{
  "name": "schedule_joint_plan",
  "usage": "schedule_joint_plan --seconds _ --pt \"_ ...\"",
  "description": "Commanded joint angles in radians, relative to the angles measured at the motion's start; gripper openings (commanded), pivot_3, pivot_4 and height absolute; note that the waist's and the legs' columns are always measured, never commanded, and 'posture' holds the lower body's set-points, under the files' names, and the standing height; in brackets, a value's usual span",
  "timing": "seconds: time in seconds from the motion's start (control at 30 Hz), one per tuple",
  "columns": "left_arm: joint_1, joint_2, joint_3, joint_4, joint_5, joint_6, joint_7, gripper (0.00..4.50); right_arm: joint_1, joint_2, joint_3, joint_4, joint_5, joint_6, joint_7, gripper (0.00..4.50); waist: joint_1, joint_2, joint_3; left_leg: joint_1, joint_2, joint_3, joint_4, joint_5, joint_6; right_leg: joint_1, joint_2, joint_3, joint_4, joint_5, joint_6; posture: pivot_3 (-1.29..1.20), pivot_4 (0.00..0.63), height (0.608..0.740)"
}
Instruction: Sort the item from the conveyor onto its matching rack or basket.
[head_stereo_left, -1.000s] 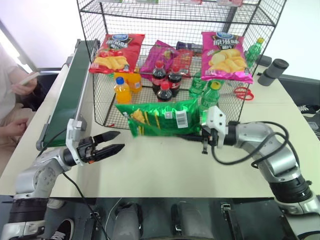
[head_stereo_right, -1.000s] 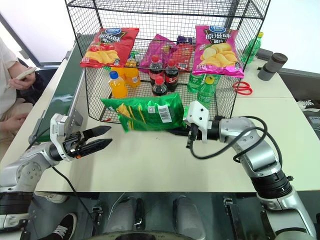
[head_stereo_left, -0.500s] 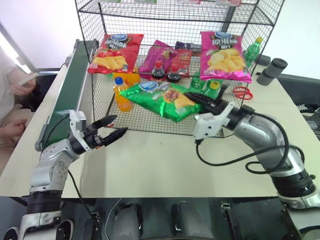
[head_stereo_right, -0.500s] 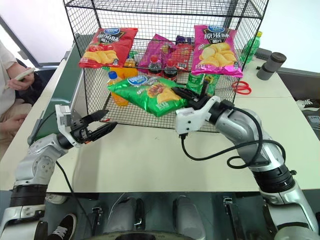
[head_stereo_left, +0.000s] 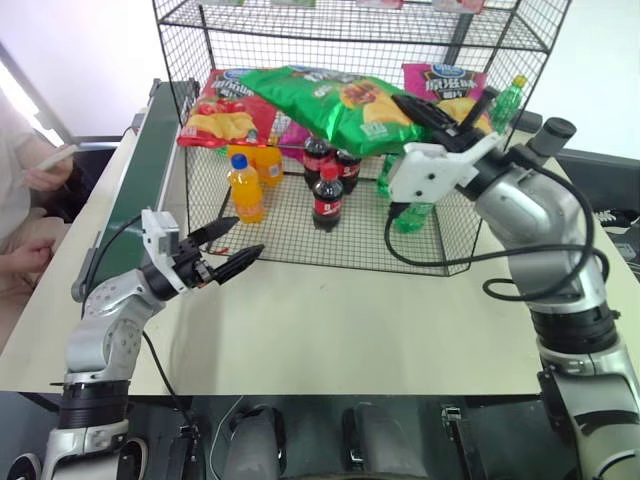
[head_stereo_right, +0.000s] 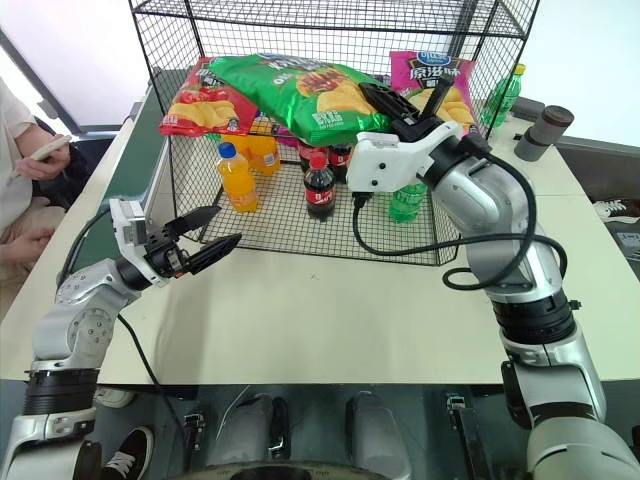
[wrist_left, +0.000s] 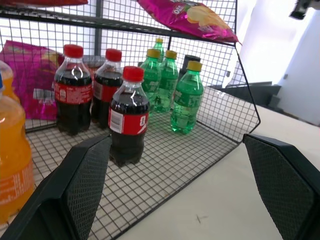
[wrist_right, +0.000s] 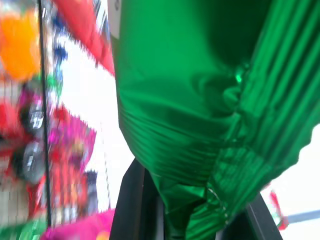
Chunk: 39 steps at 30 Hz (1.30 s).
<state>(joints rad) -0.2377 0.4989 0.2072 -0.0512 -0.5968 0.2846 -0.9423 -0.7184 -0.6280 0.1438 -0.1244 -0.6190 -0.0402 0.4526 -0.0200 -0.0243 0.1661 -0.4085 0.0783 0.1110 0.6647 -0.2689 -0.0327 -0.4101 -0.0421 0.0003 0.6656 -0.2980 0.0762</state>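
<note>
While the right gripper (head_stereo_right: 405, 113) stays pinched on one crimped end of the glossy green crisp bag (head_stereo_right: 300, 92), the bag hangs lengthwise across the front of the black wire-mesh rack (head_stereo_left: 330, 30), level with its chip tier. Long axis runs toward the rack's conveyor-side edge, over the red crisp bag (head_stereo_left: 215, 115). Left gripper (head_stereo_left: 232, 252) spread wide, empty, low by the beige table's (head_stereo_left: 330, 330) conveyor-side edge; right arm is nearer.

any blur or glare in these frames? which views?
Right wrist view: rack contents smeared by motion blur, green bag sharper, bright glints on its foil. Left wrist view: sharp, small highlights on the cola bottles. Eye views: sharp, sheen on the green bag, white blown-out background behind the rack.
</note>
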Motion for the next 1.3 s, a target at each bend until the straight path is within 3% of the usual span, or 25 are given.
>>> schedule_joint_plan --seconds 0.03,0.53,0.97,1.3 --pt "-0.004 0.004 -0.015 -0.047 0.035 -0.032 0.024 4.47 -0.105 0.015 0.014 0.102 -0.075 0.025 -0.085 0.25 -0.001 0.0 0.0 0.0 0.0 0.0 0.0 0.0 0.0 -0.001 0.0 0.0 0.0 0.0 0.0 0.0 0.15 0.74" --pt "0.044 -0.061 -0.052 -0.189 0.238 -0.113 0.313 4.47 -0.189 0.123 0.097 0.281 -0.177 0.177 -0.188 0.25 0.001 0.0 0.0 -0.001 0.0 0.002 -0.001 0.0 -0.001 -0.002 0.0 0.001 0.0 0.0 0.0 0.0 0.15 0.74" --pt "0.038 -0.125 -0.076 -0.286 0.249 -0.103 0.427 4.47 -0.189 0.12 0.111 0.356 -0.16 0.185 -0.208 0.25 0.001 0.0 0.0 -0.001 0.0 0.002 -0.001 0.002 -0.003 -0.002 0.0 0.001 0.0 0.0 0.0 0.0 0.15 0.74" --pt "0.018 -0.153 -0.094 -0.295 0.21 -0.089 0.426 4.47 -0.185 0.144 0.109 0.352 -0.127 0.191 -0.216 0.25 0.001 0.0 0.0 -0.001 0.0 0.002 -0.001 0.002 -0.003 -0.002 0.0 0.001 0.0 0.0 0.0 0.0 0.15 0.74"
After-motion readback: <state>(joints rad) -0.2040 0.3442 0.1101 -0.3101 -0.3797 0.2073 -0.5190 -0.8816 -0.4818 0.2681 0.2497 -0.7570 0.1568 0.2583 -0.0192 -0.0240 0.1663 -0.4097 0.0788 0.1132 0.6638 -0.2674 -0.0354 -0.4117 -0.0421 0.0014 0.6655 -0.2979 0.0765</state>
